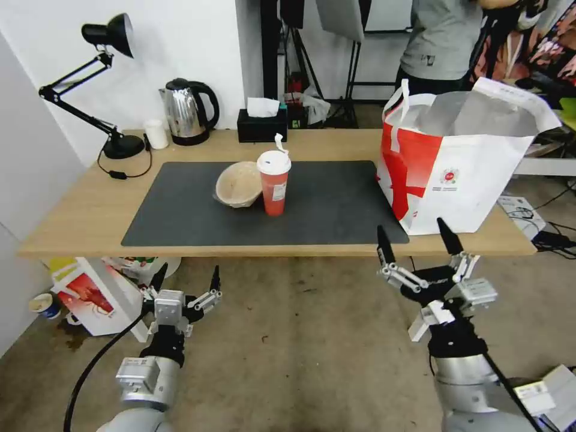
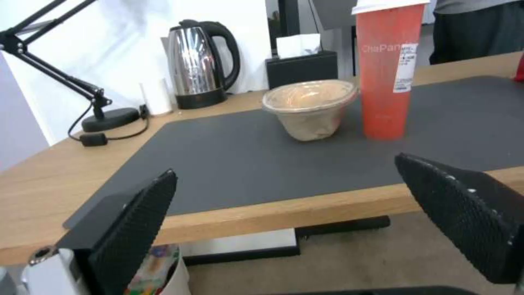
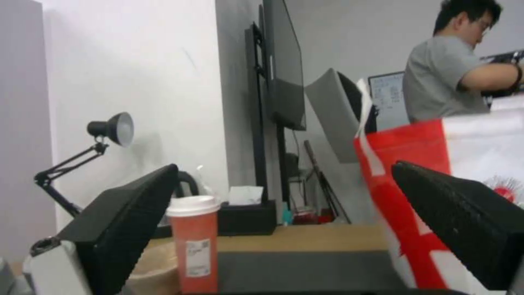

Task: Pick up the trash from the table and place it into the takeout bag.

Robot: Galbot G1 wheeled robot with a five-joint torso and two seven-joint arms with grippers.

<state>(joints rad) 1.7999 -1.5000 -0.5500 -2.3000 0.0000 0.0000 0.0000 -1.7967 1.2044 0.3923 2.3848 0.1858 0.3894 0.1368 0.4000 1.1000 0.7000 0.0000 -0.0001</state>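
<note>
Head view | red cup (image 1: 274, 189), white lid | beige bowl (image 1: 239, 184) upright | both claws apart

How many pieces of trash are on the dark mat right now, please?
2: a beige bowl standing upright near the mat's middle, and a red cup standing upright just beside it, on the bag's side. Anything already inside the bag would be hidden.

I can read "ChaPan" in pale letters near the top of the red cup (image 2: 387, 69); its white sticker label (image 2: 404, 67) is too small to read, and so is the print under the takeout bag (image 1: 462, 162)'s red logo (image 1: 448, 176).
</note>
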